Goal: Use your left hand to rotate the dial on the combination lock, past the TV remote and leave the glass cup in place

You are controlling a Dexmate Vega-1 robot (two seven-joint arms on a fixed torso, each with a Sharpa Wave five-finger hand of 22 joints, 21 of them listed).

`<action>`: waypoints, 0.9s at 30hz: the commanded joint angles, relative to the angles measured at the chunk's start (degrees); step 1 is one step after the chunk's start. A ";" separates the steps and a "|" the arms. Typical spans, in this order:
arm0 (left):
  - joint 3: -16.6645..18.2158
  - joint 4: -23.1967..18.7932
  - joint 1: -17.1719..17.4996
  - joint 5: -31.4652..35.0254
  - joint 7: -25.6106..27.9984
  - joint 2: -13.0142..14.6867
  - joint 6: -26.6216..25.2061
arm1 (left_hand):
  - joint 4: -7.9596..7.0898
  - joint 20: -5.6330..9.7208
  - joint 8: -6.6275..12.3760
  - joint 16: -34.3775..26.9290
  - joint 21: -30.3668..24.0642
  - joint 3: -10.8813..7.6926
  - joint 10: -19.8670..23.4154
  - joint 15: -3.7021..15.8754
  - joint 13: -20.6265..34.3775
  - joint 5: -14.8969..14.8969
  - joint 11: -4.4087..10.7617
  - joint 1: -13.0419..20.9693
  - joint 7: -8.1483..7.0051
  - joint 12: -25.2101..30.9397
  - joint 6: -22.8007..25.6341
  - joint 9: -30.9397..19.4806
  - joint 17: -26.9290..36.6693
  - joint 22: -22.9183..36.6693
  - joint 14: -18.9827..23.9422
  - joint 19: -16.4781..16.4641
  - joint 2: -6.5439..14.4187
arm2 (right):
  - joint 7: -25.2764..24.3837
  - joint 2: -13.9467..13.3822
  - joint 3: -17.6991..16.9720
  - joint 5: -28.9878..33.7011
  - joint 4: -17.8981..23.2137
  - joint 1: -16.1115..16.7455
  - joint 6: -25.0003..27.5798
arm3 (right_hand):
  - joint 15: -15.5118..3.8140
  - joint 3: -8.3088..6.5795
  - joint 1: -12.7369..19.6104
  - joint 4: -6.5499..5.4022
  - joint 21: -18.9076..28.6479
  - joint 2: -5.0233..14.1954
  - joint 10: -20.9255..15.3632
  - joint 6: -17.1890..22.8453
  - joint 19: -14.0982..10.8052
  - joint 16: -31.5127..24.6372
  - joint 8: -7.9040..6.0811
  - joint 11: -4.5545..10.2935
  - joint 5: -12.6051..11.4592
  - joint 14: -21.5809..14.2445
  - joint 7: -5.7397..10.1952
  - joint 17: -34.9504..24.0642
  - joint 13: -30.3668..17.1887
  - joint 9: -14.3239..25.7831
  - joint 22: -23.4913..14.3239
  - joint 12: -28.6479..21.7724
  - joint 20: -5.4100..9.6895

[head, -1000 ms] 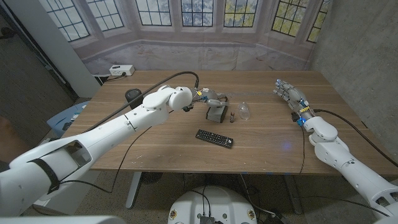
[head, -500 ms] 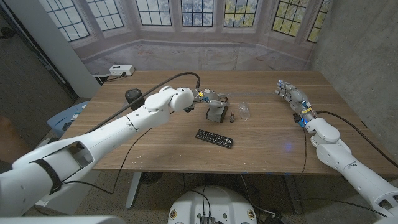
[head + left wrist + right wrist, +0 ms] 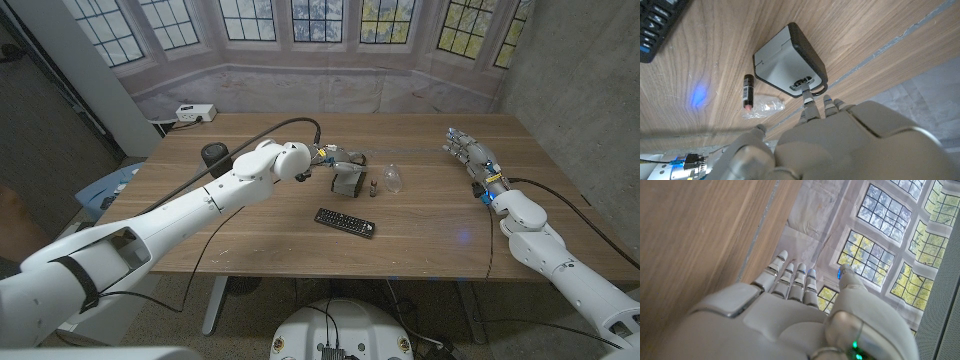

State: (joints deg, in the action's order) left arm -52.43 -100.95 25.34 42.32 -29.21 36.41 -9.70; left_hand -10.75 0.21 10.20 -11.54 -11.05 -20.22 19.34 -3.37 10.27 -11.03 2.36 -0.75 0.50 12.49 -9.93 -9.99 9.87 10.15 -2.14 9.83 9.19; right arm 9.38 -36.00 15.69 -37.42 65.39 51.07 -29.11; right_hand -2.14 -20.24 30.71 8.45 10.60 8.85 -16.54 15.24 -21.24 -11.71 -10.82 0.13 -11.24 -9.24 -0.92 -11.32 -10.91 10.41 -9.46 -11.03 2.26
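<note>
I see the combination lock (image 3: 788,60) as a dark grey box with a metal shackle, sitting near the middle of the wooden worktop (image 3: 430,230), just beyond the TV remote (image 3: 345,221). From the head view the lock (image 3: 348,181) is partly covered by my left robot hand (image 3: 340,158), which sits over its far top edge. In the left wrist view that left robot hand (image 3: 840,135) reaches toward the shackle end of the lock, one fingertip at the recessed slot in the lock's grey face, beside the shackle; I cannot make out the dial itself, and I cannot tell whether the fingers are gripping anything or only resting against it. Just beside the lock lies a small dark tube with a pinkish end (image 3: 747,92), too small for me to name, and next to it the glass cup (image 3: 764,106), clear and hard to read against the wood; in the head view the glass cup (image 3: 392,177) sits to the right of the lock, apart from it. The remote (image 3: 660,22) is cut off at the corner of the left wrist view. My right robot hand (image 3: 470,154) is well apart at the right side of the worktop, holding nothing, fingers straight and spread slightly; in the right wrist view the right robot hand (image 3: 790,305) points past the worktop edge toward leaded windows (image 3: 880,260).
</note>
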 commanded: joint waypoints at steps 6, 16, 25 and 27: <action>-1.04 2.97 -1.43 -0.28 0.57 -1.33 1.25 | 0.00 0.20 0.47 0.18 -0.46 0.40 0.49 -0.20 0.15 -0.39 0.02 0.28 -0.47 -0.17 -1.49 -0.11 0.12 -0.04 0.39 3.48 -0.03 | -0.53 -0.05 -0.19 0.10 0.45 0.72 -0.16 | -0.92 0.24 0.55 0.09 0.27 -0.08 -0.35 0.30 -0.62 -0.33 -0.13 -0.06 -0.34 0.08 0.03 -0.12 -0.11 0.06 -0.17 -0.12 0.86; -1.53 3.28 -1.88 -0.37 0.12 -1.90 0.88 | 0.04 0.14 0.47 0.25 -0.45 0.49 0.63 -0.29 0.16 -0.41 -0.10 0.33 -0.51 -0.29 -1.45 -0.11 0.11 -0.06 0.53 3.36 -0.04 | 0.31 0.19 -0.26 -0.23 -0.56 0.35 -0.75 | -0.93 0.27 0.59 0.08 0.28 -0.08 -0.38 0.29 -0.63 -0.33 -0.12 0.01 -0.34 0.09 0.04 -0.12 -0.11 0.06 -0.17 -0.14 0.85; -1.88 3.59 -2.00 -0.51 -0.07 -2.06 0.64 | 0.06 0.05 0.46 0.27 -0.48 0.56 0.59 -0.39 0.18 -0.43 0.20 0.37 -0.50 -0.44 -1.47 -0.11 0.10 -0.08 0.72 3.14 -0.03 | 0.46 0.29 -0.37 -0.44 -0.91 0.50 -0.98 | -0.92 0.29 0.60 0.07 0.27 -0.07 -0.37 0.28 -0.62 -0.35 -0.11 -0.08 -0.34 0.06 0.05 -0.12 -0.11 0.06 -0.18 -0.13 0.80; -1.93 3.72 -1.96 -0.62 -0.04 -2.08 0.62 | 0.07 0.04 0.45 0.26 -0.48 0.57 0.61 -0.38 0.18 -0.43 0.20 0.37 -0.52 -0.45 -1.47 -0.11 0.10 -0.08 0.78 3.12 -0.03 | 0.39 0.27 -0.39 -0.45 -0.86 0.59 -0.95 | -0.95 0.30 0.60 0.06 0.27 -0.07 -0.43 0.28 -0.62 -0.32 -0.12 -0.11 -0.34 0.12 0.07 -0.12 -0.11 0.06 -0.18 -0.15 0.84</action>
State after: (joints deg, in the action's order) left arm -53.92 -97.76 23.59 41.96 -28.95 34.65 -8.78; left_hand -10.76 0.21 10.20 -11.54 -11.05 -19.73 19.34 -3.69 10.28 -11.25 2.35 -0.75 0.50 12.04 -9.93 -9.99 9.88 9.89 -1.83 9.83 9.19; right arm 9.56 -35.84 15.44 -37.60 64.91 51.54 -29.81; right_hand -2.14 -20.24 30.71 8.45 10.60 8.85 -16.54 15.24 -21.24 -11.71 -10.82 0.13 -11.24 -9.24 -0.92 -11.32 -10.91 10.41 -9.46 -11.03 2.26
